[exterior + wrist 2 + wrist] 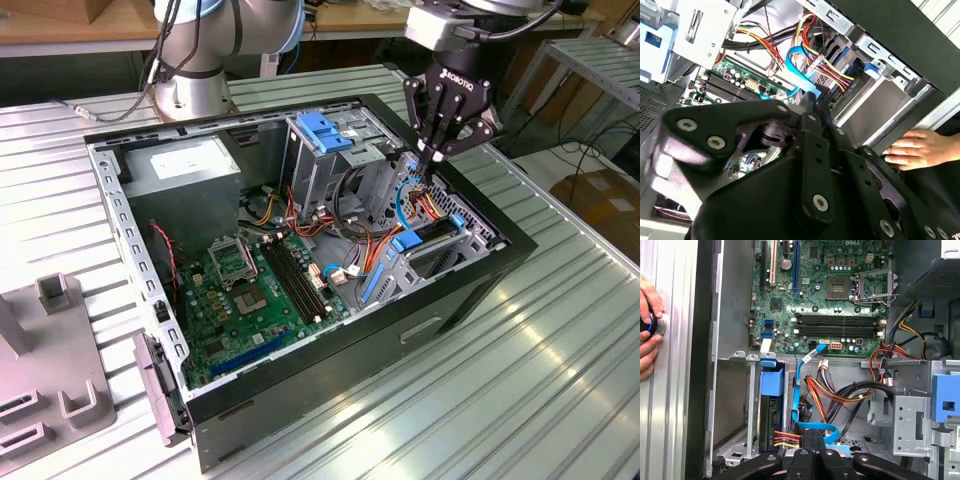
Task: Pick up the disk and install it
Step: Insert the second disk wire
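The disk (432, 238) sits on edge in the drive bay at the front corner of the open computer case (330, 380), its blue bracket (771, 382) showing at the bay's mouth. In the first wrist view the disk (771, 415) has red, yellow and black wires running to its end. My gripper (428, 165) hangs just above and behind the bay, among the cables. Its fingers (808, 107) are together on the end of a blue flat cable (799, 62). In the first wrist view the gripper (812, 437) sits where that blue cable (800, 390) loops down.
A grey power-supply box (185, 170) fills the far corner of the case. A metal cage with a blue latch (322, 130) stands beside my gripper. The motherboard (250, 290) lies on the case floor. A person's hand (647, 330) rests on a knob outside the case. A grey fixture (50, 350) lies at the exterior view's left.
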`<state>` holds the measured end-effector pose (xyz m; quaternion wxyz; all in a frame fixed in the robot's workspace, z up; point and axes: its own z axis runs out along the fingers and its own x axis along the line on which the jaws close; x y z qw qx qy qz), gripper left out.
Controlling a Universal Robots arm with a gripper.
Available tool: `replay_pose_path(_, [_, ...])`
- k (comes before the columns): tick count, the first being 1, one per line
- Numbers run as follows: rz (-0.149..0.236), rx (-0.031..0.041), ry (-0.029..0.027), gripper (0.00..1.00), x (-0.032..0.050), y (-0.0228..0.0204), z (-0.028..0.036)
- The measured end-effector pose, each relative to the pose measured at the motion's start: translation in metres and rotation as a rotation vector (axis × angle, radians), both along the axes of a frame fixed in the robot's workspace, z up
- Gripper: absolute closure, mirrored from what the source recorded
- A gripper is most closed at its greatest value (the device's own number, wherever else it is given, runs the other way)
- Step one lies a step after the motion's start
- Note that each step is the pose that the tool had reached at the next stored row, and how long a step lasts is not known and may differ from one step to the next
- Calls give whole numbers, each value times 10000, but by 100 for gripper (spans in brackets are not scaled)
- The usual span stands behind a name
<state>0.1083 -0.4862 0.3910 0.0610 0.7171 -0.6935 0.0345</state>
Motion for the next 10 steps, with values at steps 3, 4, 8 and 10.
replay_pose_path(3, [7, -459, 0, 64, 14, 131, -120])
replay_pose_path(4, [8, -463, 0, 64, 14, 131, -156])
replay_pose_path(8, [7, -522, 0, 84, 14, 131, -197])
replay_pose_path(10, [7, -523, 0, 84, 14, 131, -201])
